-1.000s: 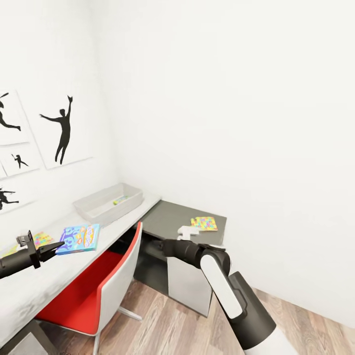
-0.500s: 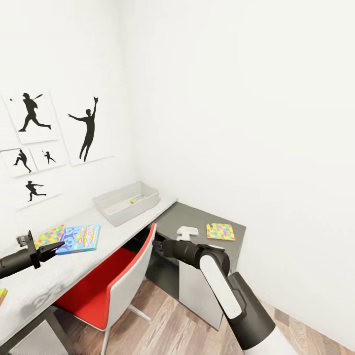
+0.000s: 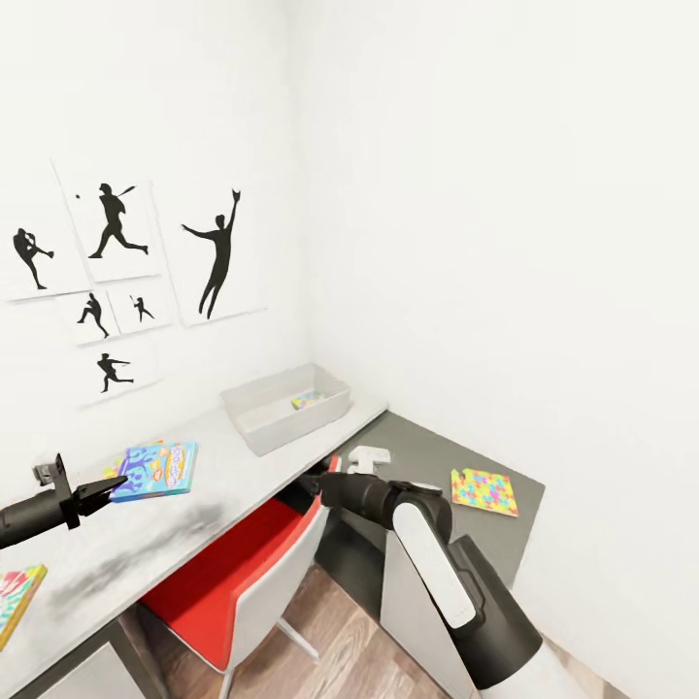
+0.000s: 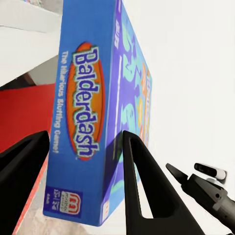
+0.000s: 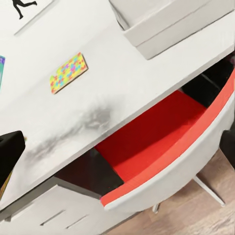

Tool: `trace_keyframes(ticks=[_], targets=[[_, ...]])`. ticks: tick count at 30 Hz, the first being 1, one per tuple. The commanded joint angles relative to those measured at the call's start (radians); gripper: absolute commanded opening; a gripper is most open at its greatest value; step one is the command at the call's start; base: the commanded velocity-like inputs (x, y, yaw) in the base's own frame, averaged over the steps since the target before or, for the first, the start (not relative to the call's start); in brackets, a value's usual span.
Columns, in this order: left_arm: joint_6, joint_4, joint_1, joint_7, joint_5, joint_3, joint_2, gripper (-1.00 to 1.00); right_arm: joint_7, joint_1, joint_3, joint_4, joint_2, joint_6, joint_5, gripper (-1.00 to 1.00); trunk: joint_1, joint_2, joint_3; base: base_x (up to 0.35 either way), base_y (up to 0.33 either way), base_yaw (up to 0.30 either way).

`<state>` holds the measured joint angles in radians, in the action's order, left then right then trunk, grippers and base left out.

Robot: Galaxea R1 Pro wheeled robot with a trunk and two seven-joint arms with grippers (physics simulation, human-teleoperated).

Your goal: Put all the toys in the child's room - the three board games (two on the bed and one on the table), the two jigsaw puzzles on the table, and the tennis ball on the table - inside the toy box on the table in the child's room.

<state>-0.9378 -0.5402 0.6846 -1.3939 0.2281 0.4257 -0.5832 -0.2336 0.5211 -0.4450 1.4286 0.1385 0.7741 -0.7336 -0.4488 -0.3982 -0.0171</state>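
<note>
The left pincer (image 4: 83, 186) is gripping a blue board game (image 4: 93, 112) reading "Balderdash, The Hilarious Bluffing Game", at nine o'clock above the counter (image 3: 194, 505). The right pincer is empty.

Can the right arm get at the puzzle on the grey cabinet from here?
Probably yes. The puzzle lies flat and alone on the cabinet beside the right arm, with nothing over it; the right gripper points away toward the chair, so it must swing back.

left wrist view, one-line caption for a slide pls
Left gripper jaws clamped on the edge of a blue Balderdash board game box.
</note>
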Motion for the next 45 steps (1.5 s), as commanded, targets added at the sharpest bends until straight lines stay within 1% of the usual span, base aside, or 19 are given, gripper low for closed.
trace_keyframes(ticks=[1, 9, 14, 21, 28, 37, 42, 45], targets=[[-0.010, 0.000, 0.001, -0.002, 0.002, 0.001, 0.000, -1.00, -0.010, 0.001, -0.001, 0.001, 0.000, 0.002, -0.010, 1.00, -0.001, -0.002, -0.002, 0.312, -0.015, 0.291], [-0.010, 0.000, 0.001, -0.002, 0.001, 0.001, 0.000, -1.00, -0.010, 0.001, 0.000, 0.002, -0.001, 0.001, -0.012, 1.00, -0.001, -0.002, -0.002, 0.270, -0.076, 0.276], [-0.009, 0.000, 0.001, -0.002, 0.002, 0.002, -0.001, -1.00, -0.011, 0.002, -0.001, 0.001, -0.001, -0.032, -0.015, 1.00, -0.001, -0.002, -0.002, 0.142, -0.099, 0.036], [-0.009, 0.000, 0.000, -0.002, 0.002, 0.001, 0.000, -1.00, -0.010, 0.002, -0.002, 0.001, -0.001, -0.036, -0.012, 1.00, -0.001, -0.002, -0.002, 0.099, -0.035, 0.070], [-0.009, 0.000, 0.001, -0.002, 0.002, 0.001, 0.001, -1.00, -0.011, 0.001, -0.003, 0.001, 0.000, -0.036, -0.009, 1.00, -0.001, -0.002, -0.002, 0.196, -0.002, 0.267], [-0.009, 0.000, 0.000, -0.002, 0.002, 0.001, 0.001, -1.00, -0.011, 0.001, -0.002, 0.001, 0.000, -0.036, -0.009, 1.00, -0.001, -0.002, -0.002, 0.078, 0.000, 0.288], [-0.009, 0.000, 0.001, -0.002, 0.002, 0.000, 0.002, -1.00, -0.009, 0.001, -0.001, 0.001, -0.003, -0.036, -0.015, 1.00, -0.001, -0.002, -0.002, 0.270, 0.000, 0.276], [-0.009, 0.000, 0.001, -0.002, 0.002, 0.001, 0.001, -1.00, -0.009, 0.002, -0.001, 0.001, -0.003, -0.036, -0.016, 1.00, -0.001, -0.002, -0.002, 0.293, 0.000, 0.105]])
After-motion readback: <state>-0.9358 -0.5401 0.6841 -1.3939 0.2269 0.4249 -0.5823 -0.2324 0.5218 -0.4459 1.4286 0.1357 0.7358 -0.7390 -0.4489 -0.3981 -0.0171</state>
